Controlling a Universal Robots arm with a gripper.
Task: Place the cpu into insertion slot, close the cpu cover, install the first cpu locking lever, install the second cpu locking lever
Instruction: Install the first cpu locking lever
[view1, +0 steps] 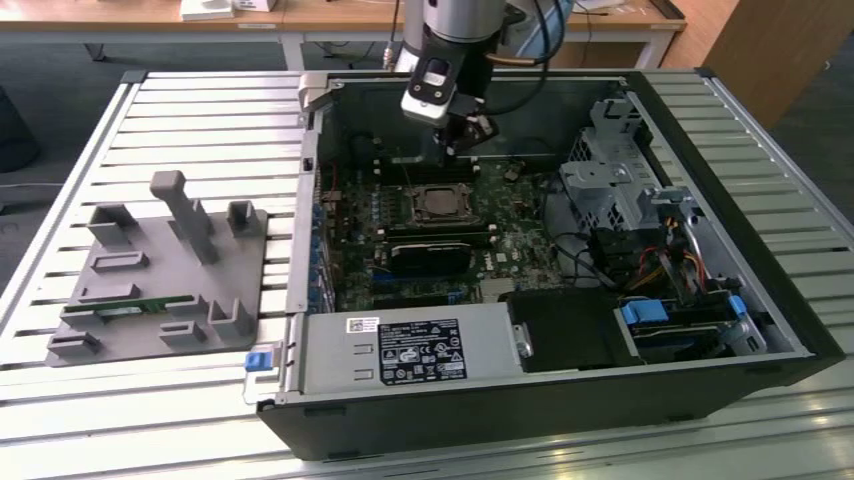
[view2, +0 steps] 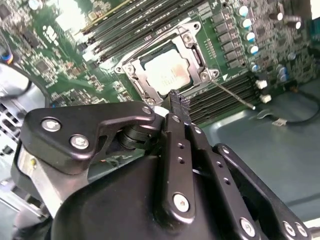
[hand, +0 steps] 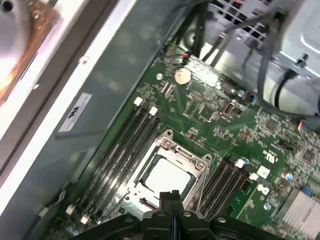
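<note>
the cpu (view2: 167, 75) sits in the slot (view2: 149, 94), cover (view2: 192, 46) down over it. 1 lever (view2: 235, 95) juts out unlatched; the other i cannot judge. the hand (view2: 178, 102), fingers together and empty, hovers just beside the socket.

We see an open black computer case (view1: 561, 400) lying on a slatted metal table (view1: 200, 110). Inside, a green motherboard (view1: 514, 235) sits beside a grey drive cage (view1: 607, 185), with a labelled power supply (view1: 407, 352) near it. On the exterior view's left, a grey fixture (view1: 147, 290) rests on the table, holding 1 green module (view1: 134, 308). A coin battery (hand: 183, 75) sits on the board.
</note>
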